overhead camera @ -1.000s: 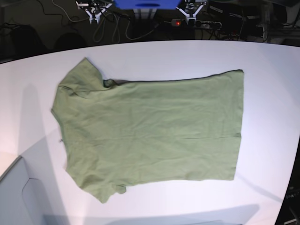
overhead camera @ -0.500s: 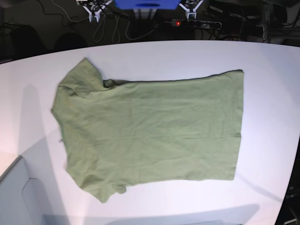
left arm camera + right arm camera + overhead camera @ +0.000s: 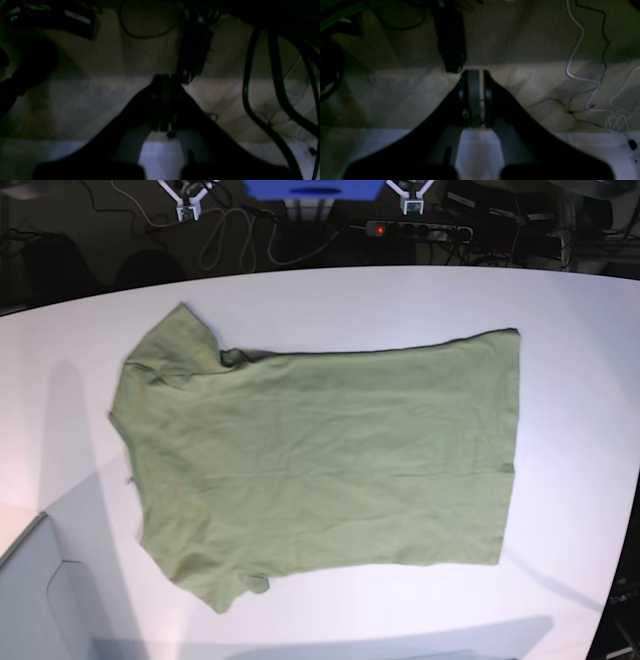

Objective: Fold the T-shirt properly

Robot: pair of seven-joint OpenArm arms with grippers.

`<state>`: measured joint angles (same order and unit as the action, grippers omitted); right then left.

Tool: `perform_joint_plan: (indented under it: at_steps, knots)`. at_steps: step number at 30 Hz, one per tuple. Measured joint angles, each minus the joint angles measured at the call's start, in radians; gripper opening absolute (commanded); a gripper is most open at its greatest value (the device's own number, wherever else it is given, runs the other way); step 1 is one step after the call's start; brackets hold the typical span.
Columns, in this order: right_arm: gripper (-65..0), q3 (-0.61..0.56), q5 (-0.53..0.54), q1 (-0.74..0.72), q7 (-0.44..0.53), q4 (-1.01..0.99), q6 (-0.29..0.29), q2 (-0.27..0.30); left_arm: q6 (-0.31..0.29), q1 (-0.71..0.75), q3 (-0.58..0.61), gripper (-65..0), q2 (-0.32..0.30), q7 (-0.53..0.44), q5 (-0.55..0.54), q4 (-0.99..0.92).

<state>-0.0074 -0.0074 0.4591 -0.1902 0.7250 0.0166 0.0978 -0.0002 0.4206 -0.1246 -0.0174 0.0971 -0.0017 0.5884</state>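
We see the T-shirt (image 3: 320, 470) lying flat and unfolded on the white table (image 3: 570, 310), taking up most of its middle. Its neck and both short sleeves point toward the table's left edge in the base view, and its straight hem runs along the side nearer the right edge. One sleeve reaches toward the far left corner of the table, the other toward the near left corner. The cloth is lightly wrinkled, and nothing rests on it.

Both arms are well apart from the shirt, up beyond the table's far edge, where only their white tips show in the base view. The left gripper (image 3: 163, 100) has its fingers (image 3: 156, 102) pressed together on nothing, over a dim floor strewn with dark cables (image 3: 252, 100). The right gripper (image 3: 476, 97) likewise has its fingers (image 3: 473, 97) closed and empty, with white cables (image 3: 577, 50) trailing on the floor beyond the table. A power strip (image 3: 420, 229) with a red light lies past the table's far edge.
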Motion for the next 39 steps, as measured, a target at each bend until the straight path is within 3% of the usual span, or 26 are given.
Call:
perform_joint_plan:
  at_steps: [5, 14, 22, 39]
  knots:
    - [-65.0, 0.000, 0.000, -0.036, -0.096, -0.003, 0.000, 0.003, 0.000, -0.016, 0.000, -65.0, 0.000, 0.027, -0.002, -0.006]
    - [-65.0, 0.000, 0.000, -0.062, -0.145, -0.002, 0.000, 0.013, 0.000, -0.030, 0.000, -65.0, 0.000, 0.034, 0.005, -0.013]
    - [-65.0, 0.000, 0.000, -0.028, -0.134, 0.038, 0.000, 0.026, -0.001, 0.018, 0.000, -65.0, -0.010, 0.026, 0.000, 0.041]
    - [-65.0, 0.000, -0.002, 0.409, -0.120, 0.724, -0.008, 0.142, -0.005, 0.460, -0.005, -65.0, -0.036, 0.040, -0.004, 0.766]
